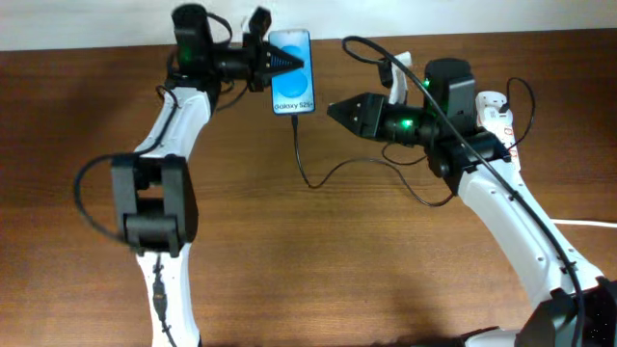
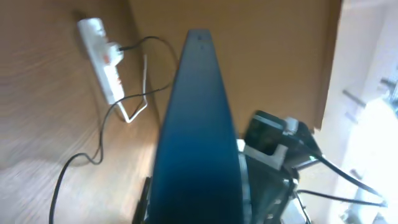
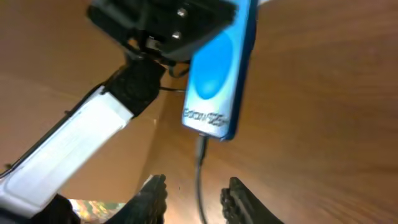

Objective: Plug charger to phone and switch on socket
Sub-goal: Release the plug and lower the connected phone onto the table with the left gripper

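Phone [image 1: 294,92]: clenched in left claw [image 1: 285,65].
Charger [image 3: 199,167]: tip seated in phone's lower end; plugging appears done.
Right claw [image 1: 335,108]: released, just right of phone.
Socket [image 1: 496,114]: well right of phone; switching apparently remains.

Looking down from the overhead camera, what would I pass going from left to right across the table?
left arm → phone → right end effector → socket
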